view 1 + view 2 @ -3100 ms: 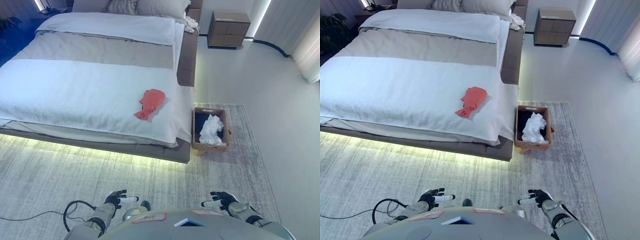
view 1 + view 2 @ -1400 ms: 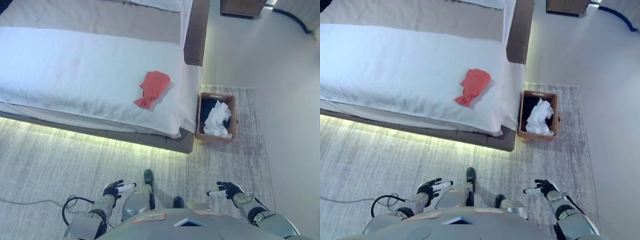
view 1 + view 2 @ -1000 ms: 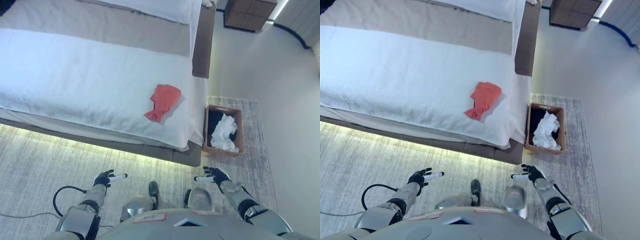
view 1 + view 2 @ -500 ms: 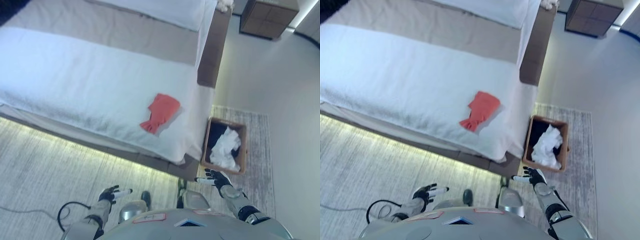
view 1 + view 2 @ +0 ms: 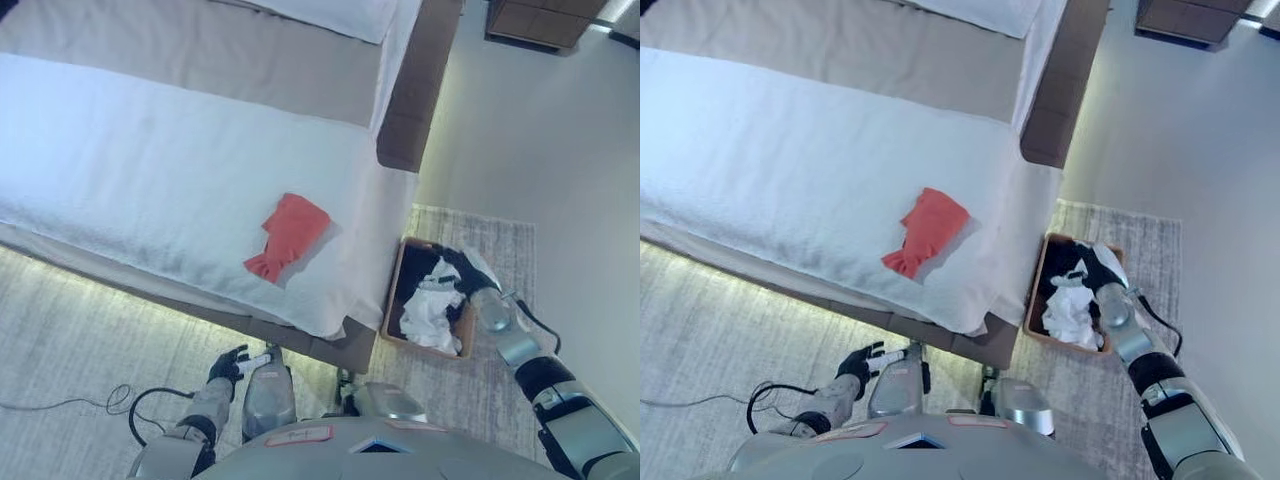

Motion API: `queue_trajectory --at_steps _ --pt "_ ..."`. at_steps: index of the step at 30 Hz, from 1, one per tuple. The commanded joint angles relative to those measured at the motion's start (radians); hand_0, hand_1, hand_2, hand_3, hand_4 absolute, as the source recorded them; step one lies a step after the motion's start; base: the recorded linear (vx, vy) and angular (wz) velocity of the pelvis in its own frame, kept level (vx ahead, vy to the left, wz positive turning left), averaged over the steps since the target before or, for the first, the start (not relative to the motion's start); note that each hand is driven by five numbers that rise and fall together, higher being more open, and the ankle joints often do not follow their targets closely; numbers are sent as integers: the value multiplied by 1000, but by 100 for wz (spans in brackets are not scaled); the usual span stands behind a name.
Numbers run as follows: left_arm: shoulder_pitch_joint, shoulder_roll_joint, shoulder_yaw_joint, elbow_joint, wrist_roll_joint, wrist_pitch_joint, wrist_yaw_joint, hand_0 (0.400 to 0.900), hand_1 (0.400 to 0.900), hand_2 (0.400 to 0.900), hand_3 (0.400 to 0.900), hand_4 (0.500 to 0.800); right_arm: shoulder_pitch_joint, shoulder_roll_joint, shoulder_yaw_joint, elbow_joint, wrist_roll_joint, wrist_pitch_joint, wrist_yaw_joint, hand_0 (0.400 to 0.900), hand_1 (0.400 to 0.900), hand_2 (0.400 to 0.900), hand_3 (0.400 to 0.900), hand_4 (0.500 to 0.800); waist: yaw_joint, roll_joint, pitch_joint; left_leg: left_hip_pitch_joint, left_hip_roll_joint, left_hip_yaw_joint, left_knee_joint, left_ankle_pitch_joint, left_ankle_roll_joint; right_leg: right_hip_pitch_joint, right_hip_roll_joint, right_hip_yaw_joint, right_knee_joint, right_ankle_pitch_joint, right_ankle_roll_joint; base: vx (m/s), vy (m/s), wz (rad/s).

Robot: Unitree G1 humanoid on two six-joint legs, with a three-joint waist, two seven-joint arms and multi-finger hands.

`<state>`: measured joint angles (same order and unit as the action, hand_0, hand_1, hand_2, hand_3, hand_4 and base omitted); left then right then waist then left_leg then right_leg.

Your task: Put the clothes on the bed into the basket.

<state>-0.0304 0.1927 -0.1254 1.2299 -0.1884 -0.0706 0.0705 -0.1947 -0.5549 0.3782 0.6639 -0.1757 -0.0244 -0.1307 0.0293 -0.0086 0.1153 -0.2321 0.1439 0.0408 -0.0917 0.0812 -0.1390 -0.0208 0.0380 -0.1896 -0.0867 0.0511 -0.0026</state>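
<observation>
In the left eye view, a red garment (image 5: 286,235) lies crumpled on the white cover of the bed (image 5: 150,170), near the bed's foot-end corner on the robot's right. On the floor just beside that corner stands a brown basket (image 5: 392,300) on a grey rug (image 5: 490,380), with white clothes (image 5: 432,312) piled inside over a dark lining. The right hand (image 5: 462,270) reaches out over the basket's far rim, above the white clothes; its fingers seem bent downward toward the pile, but I cannot tell whether they grip anything. The left hand (image 5: 232,364) hangs low over the rug in front of the bed's lit underside, well apart from the garment, fingers stretched out and relaxed, holding nothing. A wooden nightstand (image 5: 545,20) shows at the top edge.

In the right eye view, the red garment (image 5: 927,230) sits in the same spot on the bed, apart from both hands. The right hand (image 5: 1088,268) is again over the basket (image 5: 1035,300), just above the white clothes (image 5: 1072,312), with its fingers too dark against the lining to read. The left hand (image 5: 865,362) is down near the rug, fingers spread and empty.
</observation>
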Motion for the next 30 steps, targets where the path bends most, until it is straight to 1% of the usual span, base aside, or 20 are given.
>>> queue_trajectory --at_steps 1,2,4,7,9,11,12,14,16,18,19,20,21,22,23,24,26,27,29,30 --pt "-25 36 -47 36 50 -13 32 900 900 900 900 800 -99 -50 -32 -115 -69 -41 -61 900 900 900 900 800 12 13 -13 -8 -35 -19 15 75 28 -18 -127 37 -1 -56 94 92 121 -9" --pt "-40 48 -52 36 51 -12 39 900 900 900 900 800 -126 -34 -25 -94 -58 -39 -68 900 900 900 900 800 18 1 -9 -23 -42 -19 36 61 36 -24 -140 45 -1 -49 98 40 92 -11" --pt "-87 80 -70 31 46 -11 55 900 900 900 900 800 -238 -7 27 -108 -39 -32 -78 900 900 900 900 800 32 -27 34 -87 -63 -19 112 32 52 -58 -166 62 -1 -24 103 -49 116 -18" --pt "-152 103 -87 29 27 -18 73 900 900 900 900 800 -385 15 106 -69 -16 -43 -89 900 900 900 900 800 49 -51 75 -151 -84 -23 155 9 63 -131 -178 84 -1 9 108 -99 94 -20" --pt "-171 107 -91 29 8 -16 81 900 900 900 900 800 -449 30 143 -73 15 -49 -82 900 900 900 900 800 53 -70 87 -180 -88 -23 167 5 69 -167 -178 94 -1 25 109 -10 64 -13" --pt "-192 117 -100 44 8 -13 84 900 900 900 900 800 -546 32 207 -77 35 -53 -59 900 900 900 900 800 56 -101 108 -214 -83 -30 183 -1 74 -200 -174 97 -1 40 109 4 28 -12" --pt "-192 117 -99 44 8 -13 84 900 900 900 900 800 -547 33 207 -76 35 -53 -59 900 900 900 900 800 55 -101 108 -216 -83 -30 185 -1 74 -201 -174 97 -1 40 109 0 0 0" --pt "-209 130 -104 41 -1 -15 92 900 900 900 900 800 -623 32 252 -74 47 -61 -55 900 900 900 900 800 65 -129 137 -258 -81 -44 213 -7 72 -229 -168 94 -1 49 108 -20 -37 11" --pt "-212 134 -103 40 -6 -14 94 900 900 900 900 800 -654 32 267 -66 52 -62 -53 900 900 900 900 800 68 -137 144 -273 -80 -51 223 -9 71 -239 -165 91 -1 52 107 -10 -31 9" --pt "-216 138 -93 44 -23 -16 102 900 900 900 900 800 -695 46 283 -70 61 -65 -59 900 900 900 900 800 75 -167 167 -305 -73 -68 240 -12 68 -262 -153 83 -1 58 107 -9 -40 5" --pt "-216 138 -93 44 -23 -16 102 900 900 900 900 800 -696 46 283 -69 61 -65 -59 900 900 900 900 800 74 -167 166 -307 -73 -69 241 -12 67 -263 -153 83 -1 59 107 -11 -77 8" --pt "-218 141 -84 51 -45 -17 109 900 900 900 900 800 -720 62 300 -50 61 -65 -63 900 900 900 900 800 86 -194 185 -328 -65 -81 252 -14 65 -277 -143 76 -1 61 107 -4 -81 11" --pt "-217 144 -77 53 -54 -16 112 900 900 900 900 800 -737 65 309 -49 59 -63 -63 900 900 900 900 800 88 -207 190 -337 -62 -89 256 -14 64 -282 -137 71 -1 62 107 -4 -81 11" --pt "-217 145 -77 53 -54 -16 112 900 900 900 900 800 -738 66 310 -49 59 -63 -63 900 900 900 900 800 87 -207 189 -339 -62 -90 257 -14 64 -283 -137 71 -1 62 107 4 -80 12" --pt "-215 151 -69 63 -59 -14 118 900 900 900 900 800 -759 81 320 -41 66 -63 -68 900 900 900 900 800 100 -235 211 -349 -53 -103 263 -18 60 -288 -126 66 -1 63 106 -4 -57 10" --pt "-215 151 -69 63 -59 -14 118 900 900 900 900 800 -760 82 320 -41 66 -63 -68 900 900 900 900 800 96 -235 207 -354 -55 -106 261 -14 61 -292 -127 64 -1 64 107 -4 -77 14" --pt "-222 169 -69 77 -60 -10 124 900 900 900 900 800 -802 120 344 8 80 -56 -62 900 900 900 900 800 109 -274 230 -373 -46 -123 274 -19 55 -299 -113 56 -1 64 102 4 -74 19" --pt "-222 169 -68 77 -60 -10 124 900 900 900 900 800 -803 121 344 8 80 -56 -62 900 900 900 900 800 105 -274 226 -379 -48 -126 273 -15 55 -303 -114 52 -1 65 103 6 -76 23" --pt "-233 193 -71 77 -73 -7 123 900 900 900 900 800 -861 174 363 81 120 -32 -43 900 900 900 900 800 121 -305 245 -390 -43 -145 281 -17 51 -306 -100 45 -1 64 99 0 -73 18" --pt "-233 193 -71 77 -73 -7 123 900 900 900 900 800 -861 174 363 81 120 -32 -43 900 900 900 900 800 116 -305 240 -395 -45 -148 279 -13 51 -310 -101 41 -1 64 99 5 -73 18"
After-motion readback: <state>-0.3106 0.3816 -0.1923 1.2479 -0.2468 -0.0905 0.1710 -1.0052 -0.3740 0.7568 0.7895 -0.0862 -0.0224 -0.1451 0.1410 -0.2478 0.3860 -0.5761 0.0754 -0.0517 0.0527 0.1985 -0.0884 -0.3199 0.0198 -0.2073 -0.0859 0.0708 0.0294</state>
